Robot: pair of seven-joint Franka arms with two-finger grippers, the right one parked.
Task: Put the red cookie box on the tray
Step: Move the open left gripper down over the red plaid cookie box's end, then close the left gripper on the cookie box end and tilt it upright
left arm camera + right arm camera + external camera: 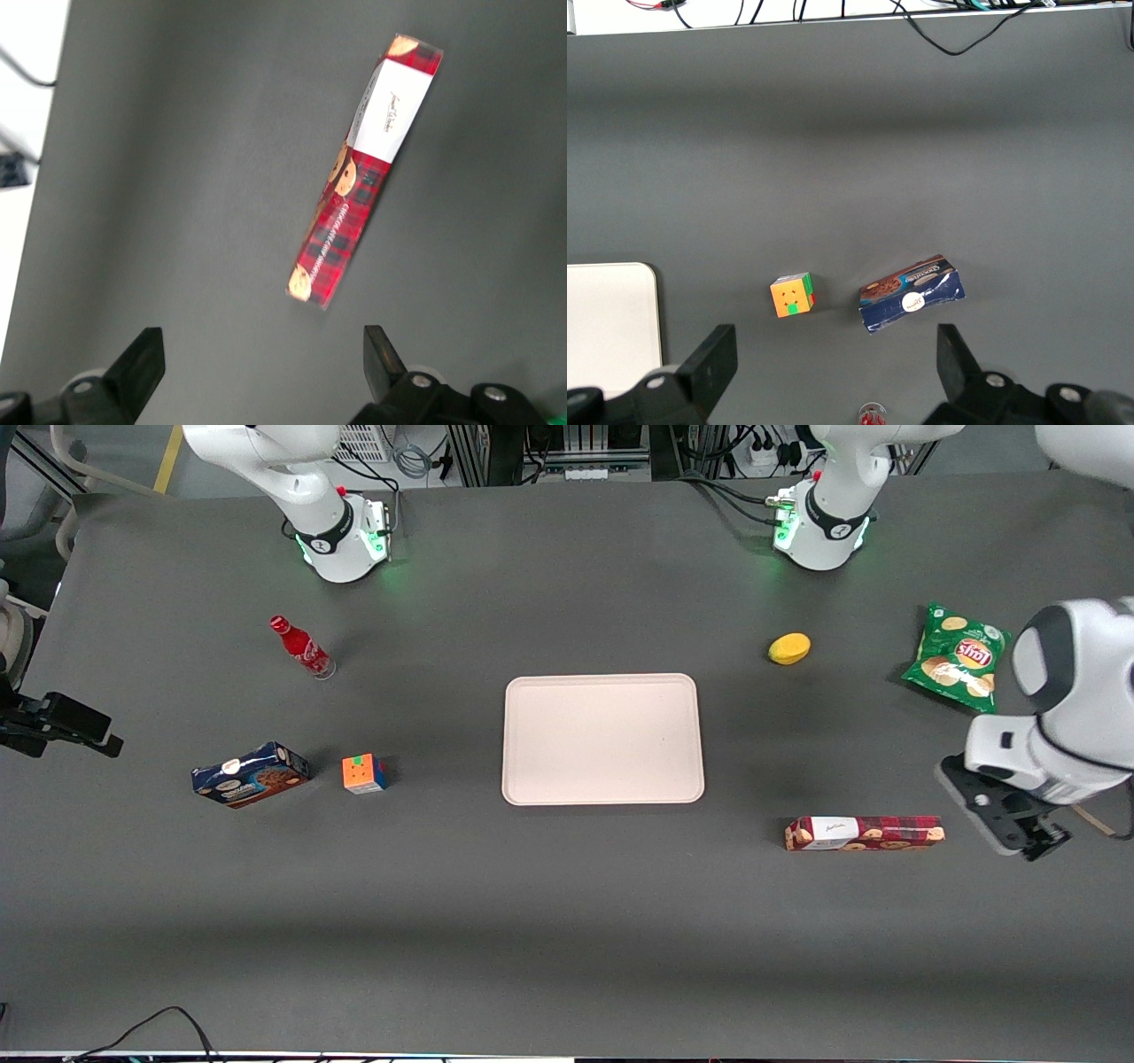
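While the red cookie box (864,833) lies flat on the table (567,921), nothing of the job is done yet, as far as I can judge. It rests well apart from the tray (603,739), nearer the front camera than the tray and toward my own end of the table, its long side running roughly along the table's length. The tray carries nothing at all.

My gripper (1032,837) hangs just beside the box's end, a little farther out toward my end of the table, and it is not touching the carton. My fingers (142,363) stand spread wide and hold nothing; in my wrist view both fingertips show with bare table between them, and the box (365,173) sits ahead of them, lying slantwise to the line between my fingers.

So everything remains: I would have to come over the carton, square my fingers across its slim width, close on it, lift, carry it to the tray and set it down inside the low rim. I judge the turn of the wrist matters most, since the box is long and narrow and a grasp along its length would not fit.

Other things lie about but out of my way: a yellow lemon-like fruit (788,648), a green chip bag (959,658), a blue cookie box (251,774), a puzzle cube (364,773) and a red bottle (301,646).
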